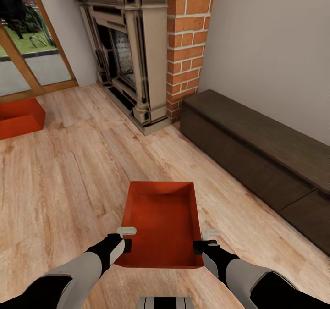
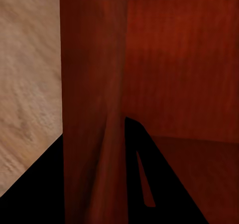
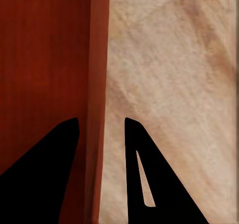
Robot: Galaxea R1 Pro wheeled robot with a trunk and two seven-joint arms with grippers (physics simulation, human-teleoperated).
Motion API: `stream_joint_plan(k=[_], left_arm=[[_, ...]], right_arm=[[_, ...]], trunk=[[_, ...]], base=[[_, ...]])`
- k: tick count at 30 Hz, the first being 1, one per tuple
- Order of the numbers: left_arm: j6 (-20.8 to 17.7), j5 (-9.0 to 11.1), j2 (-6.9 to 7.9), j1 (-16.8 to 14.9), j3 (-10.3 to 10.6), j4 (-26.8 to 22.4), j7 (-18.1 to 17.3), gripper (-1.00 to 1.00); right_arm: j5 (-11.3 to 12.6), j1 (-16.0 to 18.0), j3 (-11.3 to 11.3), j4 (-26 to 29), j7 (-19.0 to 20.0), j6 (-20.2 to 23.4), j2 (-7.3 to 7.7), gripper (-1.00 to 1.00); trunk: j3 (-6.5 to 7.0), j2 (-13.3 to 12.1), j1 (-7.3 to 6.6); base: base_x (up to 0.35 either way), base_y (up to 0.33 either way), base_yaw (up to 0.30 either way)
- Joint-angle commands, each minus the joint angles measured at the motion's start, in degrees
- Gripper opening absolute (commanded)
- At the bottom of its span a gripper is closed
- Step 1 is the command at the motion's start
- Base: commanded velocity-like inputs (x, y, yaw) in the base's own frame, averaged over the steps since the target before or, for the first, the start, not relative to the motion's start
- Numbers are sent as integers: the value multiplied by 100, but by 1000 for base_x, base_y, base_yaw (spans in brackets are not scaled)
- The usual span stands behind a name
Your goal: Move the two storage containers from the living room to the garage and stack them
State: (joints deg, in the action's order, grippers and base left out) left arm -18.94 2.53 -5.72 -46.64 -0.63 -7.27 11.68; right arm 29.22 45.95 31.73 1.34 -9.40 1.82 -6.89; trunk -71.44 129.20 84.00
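second storage container (image 1: 18, 118) cut off by frame edge, bench (image 1: 256, 153) partly cropped

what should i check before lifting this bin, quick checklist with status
1. Left gripper straddles the near container's left wall: ok.
2. Right gripper straddles its right wall: ok.
3. Jaws clamped on the walls: cannot tell.
4. Container is empty: ok.
5. Second container stands apart by the glass door: ok.
6. Dark bench on the right, clear of the arms: ok.
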Motion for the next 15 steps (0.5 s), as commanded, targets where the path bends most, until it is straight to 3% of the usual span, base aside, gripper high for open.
stream_joint_plan(k=[1,15], left_arm=[[-40,-25,1,1,55,-11,46,-100],[-40,-25,1,3,55,-11,47,-100]], right_arm=[[40,1,53,4,-45,12,3,-100],[32,1,52,6,-51,13,3,-100]], trunk=[[15,-40,-23],[266,-602,-331]], base=[[0,0,0],[0,0,0]])
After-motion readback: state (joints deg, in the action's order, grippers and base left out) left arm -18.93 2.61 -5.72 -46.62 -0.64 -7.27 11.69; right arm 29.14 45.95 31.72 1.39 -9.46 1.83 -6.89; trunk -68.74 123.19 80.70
